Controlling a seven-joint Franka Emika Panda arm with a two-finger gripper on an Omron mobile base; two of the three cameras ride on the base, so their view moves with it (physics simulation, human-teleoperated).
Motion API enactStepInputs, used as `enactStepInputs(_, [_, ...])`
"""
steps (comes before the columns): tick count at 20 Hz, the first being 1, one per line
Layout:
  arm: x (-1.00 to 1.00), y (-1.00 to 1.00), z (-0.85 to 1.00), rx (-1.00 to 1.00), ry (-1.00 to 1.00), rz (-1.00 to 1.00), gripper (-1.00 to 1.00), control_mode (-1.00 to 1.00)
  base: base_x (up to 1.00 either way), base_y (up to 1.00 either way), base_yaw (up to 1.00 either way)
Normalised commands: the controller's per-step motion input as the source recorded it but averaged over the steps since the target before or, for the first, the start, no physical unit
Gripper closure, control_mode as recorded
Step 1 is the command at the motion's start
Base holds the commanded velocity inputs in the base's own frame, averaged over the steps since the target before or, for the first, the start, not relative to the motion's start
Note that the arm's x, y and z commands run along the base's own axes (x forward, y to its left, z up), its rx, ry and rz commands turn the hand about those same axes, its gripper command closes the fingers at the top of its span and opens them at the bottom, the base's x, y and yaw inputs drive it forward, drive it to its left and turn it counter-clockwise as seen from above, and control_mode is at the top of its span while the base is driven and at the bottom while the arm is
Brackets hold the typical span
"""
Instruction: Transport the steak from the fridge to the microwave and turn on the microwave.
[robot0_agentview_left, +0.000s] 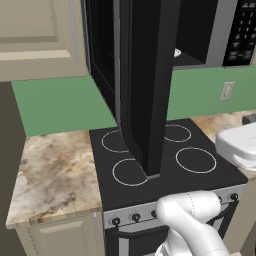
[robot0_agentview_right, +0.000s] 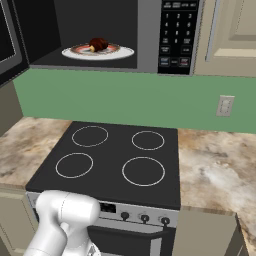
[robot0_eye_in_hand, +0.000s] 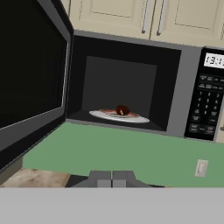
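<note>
- The end effector sat at 6 o'clock in the hand view, its fingers pressed together on nothing, well short of the microwave.
- Below, the black stove lay between marbled surface stretches.
- Beyond, the microwave door stood swung open at 9 o'clock.
- Inside, the steak rested on the plate, with the keypad at 3 o'clock.

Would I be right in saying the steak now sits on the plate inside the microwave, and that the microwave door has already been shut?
Not quite: the door is open, swung out to the left in the hand view. The rest holds: the steak sits on the plate inside the microwave, as the right base view shows.
</note>
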Motion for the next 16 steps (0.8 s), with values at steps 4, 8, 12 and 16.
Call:
enactStepInputs(4, [-0.23, 0.12, 0.0, -0.02, 0.0, 0.0, 1.0, -1.0, 0.0, 0.0, 0.0])
enactStepInputs(8, [-0.14, 0.11, -0.02, -0.02, 0.0, 0.0, 1.0, -1.0, 0.0, 0.0, 0.0])
enactStepInputs(12, [-0.01, 0.06, -0.08, -0.04, 0.0, 0.0, 1.0, -1.0, 0.0, 0.0, 0.0])
enactStepInputs(16, [-0.08, 0.14, -0.12, -0.06, -0.06, 0.0, 1.0, -1.0, 0.0, 0.0, 0.0])
